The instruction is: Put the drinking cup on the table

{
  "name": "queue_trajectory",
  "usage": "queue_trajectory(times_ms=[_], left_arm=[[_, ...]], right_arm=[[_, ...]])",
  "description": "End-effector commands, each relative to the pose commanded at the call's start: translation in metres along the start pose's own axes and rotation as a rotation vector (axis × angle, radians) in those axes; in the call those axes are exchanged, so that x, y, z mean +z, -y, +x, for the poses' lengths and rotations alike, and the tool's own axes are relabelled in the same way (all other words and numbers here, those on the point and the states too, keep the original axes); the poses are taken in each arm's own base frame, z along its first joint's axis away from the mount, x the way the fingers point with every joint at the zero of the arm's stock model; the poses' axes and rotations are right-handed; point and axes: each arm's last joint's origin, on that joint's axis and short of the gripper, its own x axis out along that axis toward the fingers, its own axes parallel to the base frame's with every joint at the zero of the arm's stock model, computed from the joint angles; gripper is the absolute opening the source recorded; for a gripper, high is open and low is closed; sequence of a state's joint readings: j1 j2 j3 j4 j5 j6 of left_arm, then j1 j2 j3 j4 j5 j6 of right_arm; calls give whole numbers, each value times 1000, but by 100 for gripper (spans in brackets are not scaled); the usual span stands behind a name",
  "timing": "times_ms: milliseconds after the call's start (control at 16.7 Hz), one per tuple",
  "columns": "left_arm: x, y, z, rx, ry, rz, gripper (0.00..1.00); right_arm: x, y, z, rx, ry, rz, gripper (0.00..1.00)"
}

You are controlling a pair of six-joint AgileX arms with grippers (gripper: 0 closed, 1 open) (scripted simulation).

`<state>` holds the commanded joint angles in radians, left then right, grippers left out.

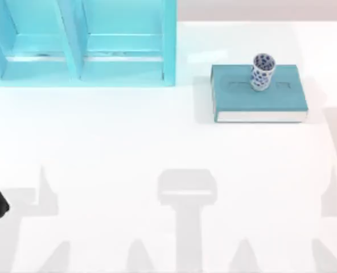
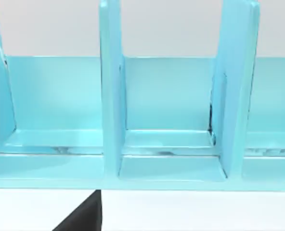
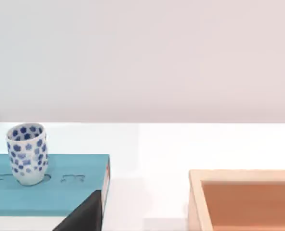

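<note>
Cup [image 1: 263, 71] stands upright on the book [image 1: 259, 96], right side of the table [image 1: 157, 148]; both arms parked, finger state can't tell.

Turquoise shelf unit [image 1: 80, 42], seemingly plain pale wall [image 3: 142, 57].

Drinking cup [image 1: 263, 72] upright on teal book [image 1: 258, 94].
</note>
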<state>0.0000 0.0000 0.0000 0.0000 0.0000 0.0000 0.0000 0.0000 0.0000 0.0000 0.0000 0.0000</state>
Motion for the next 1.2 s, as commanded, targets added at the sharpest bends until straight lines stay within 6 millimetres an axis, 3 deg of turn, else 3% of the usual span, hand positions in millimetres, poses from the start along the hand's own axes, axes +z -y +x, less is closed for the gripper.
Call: queue_trajectory(times_ms=[360,660,900,1200], left_arm=[[0,0,0,0,0,0,100],[0,0,0,0,0,0,100],[0,0,0,0,0,0,100],[0,0,0,0,0,0,100]], right_arm=[[10,0,2,-5,-108,-18,100],[57,-2,21,-4,-388,-37,100],[120,-9,66,11,-591,-14,100],[189,-32,159,37,-770,53,100]])
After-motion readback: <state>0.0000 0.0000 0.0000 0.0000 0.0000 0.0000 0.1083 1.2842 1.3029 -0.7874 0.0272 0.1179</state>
